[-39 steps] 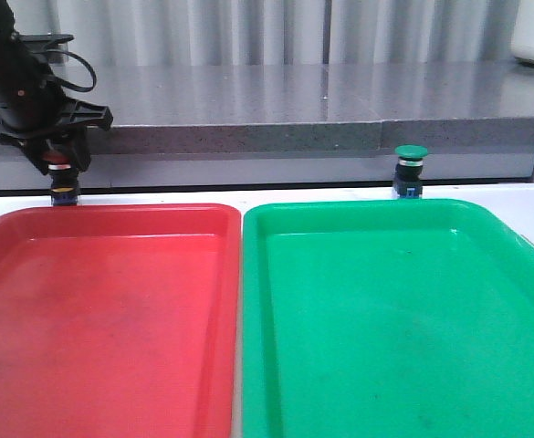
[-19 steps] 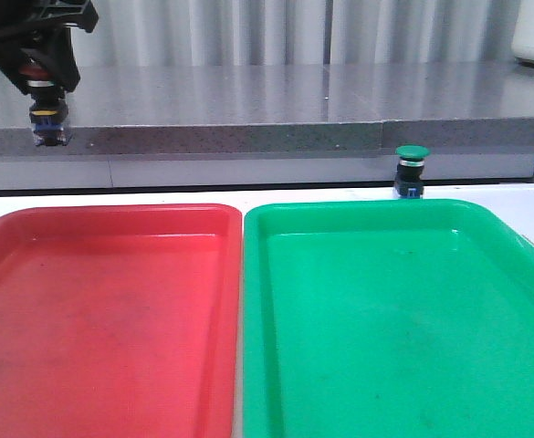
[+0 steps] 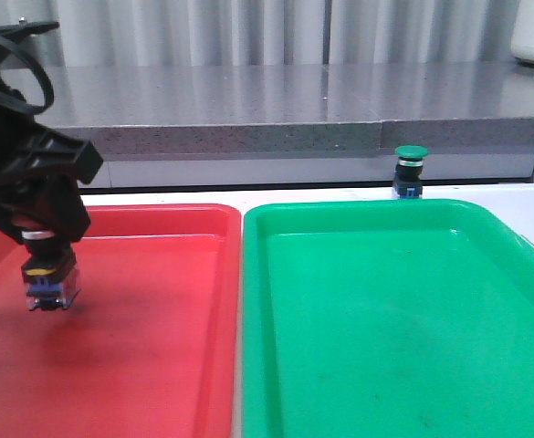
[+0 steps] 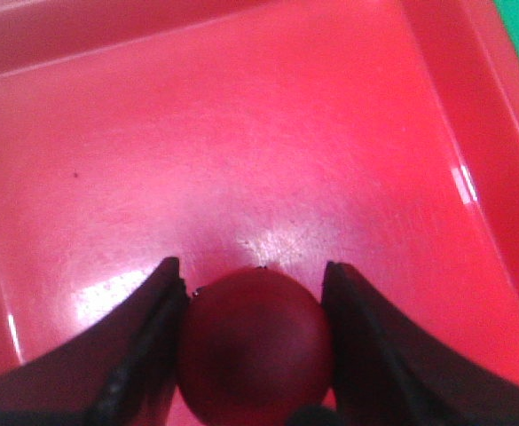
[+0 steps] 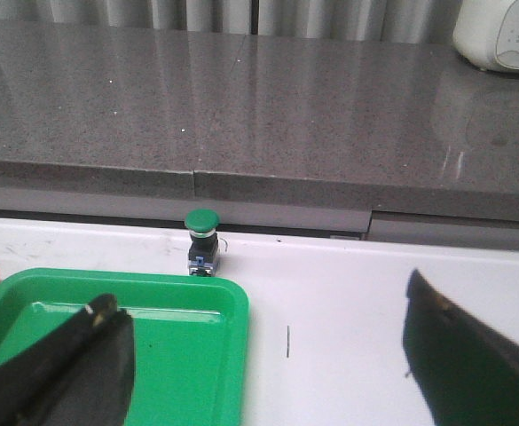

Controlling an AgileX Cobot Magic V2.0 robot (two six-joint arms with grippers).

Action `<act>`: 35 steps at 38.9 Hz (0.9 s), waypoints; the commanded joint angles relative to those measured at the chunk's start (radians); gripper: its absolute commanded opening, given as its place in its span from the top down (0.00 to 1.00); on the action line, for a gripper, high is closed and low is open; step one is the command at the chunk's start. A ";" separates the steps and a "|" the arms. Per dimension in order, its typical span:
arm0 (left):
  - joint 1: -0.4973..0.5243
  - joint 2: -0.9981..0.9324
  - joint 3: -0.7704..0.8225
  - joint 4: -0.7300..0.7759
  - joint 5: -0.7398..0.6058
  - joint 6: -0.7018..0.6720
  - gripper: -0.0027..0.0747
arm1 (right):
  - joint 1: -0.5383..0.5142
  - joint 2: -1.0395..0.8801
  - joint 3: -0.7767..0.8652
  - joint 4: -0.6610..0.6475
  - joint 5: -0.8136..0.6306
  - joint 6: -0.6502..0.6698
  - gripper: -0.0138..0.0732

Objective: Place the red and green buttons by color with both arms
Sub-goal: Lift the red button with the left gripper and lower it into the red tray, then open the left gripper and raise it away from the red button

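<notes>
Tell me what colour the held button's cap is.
Dark red; the button shows best in the left wrist view.

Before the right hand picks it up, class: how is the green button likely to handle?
The green button stands upright on the white table, wide cap over a narrower body, so a sideways nudge may well tip it. It looks rigid, probably light. The rounded cap could slip; the body seems safer to grip.

Open approach around green button (image 3: 410, 171) behind tray (image 3: 486, 219)

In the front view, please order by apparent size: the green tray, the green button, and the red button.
1. green tray
2. red button, though it is nearer the camera and partly hidden by the left gripper
3. green button
</notes>
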 commanded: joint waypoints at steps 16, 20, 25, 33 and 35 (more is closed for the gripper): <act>-0.013 -0.042 0.008 -0.041 -0.092 0.003 0.49 | -0.006 0.013 -0.037 -0.009 -0.074 -0.001 0.12; -0.013 -0.042 0.008 -0.041 -0.077 0.003 0.38 | -0.006 0.013 -0.037 -0.009 -0.074 -0.001 0.12; -0.013 -0.042 0.008 -0.041 -0.073 0.003 0.31 | -0.006 0.013 -0.037 -0.009 -0.074 -0.001 0.12; -0.013 -0.104 -0.040 -0.041 -0.063 0.003 0.31 | -0.006 0.013 -0.037 -0.009 -0.074 -0.001 0.12; -0.013 -0.134 -0.060 -0.039 -0.058 0.003 0.33 | -0.006 0.013 -0.037 -0.009 -0.074 -0.001 0.12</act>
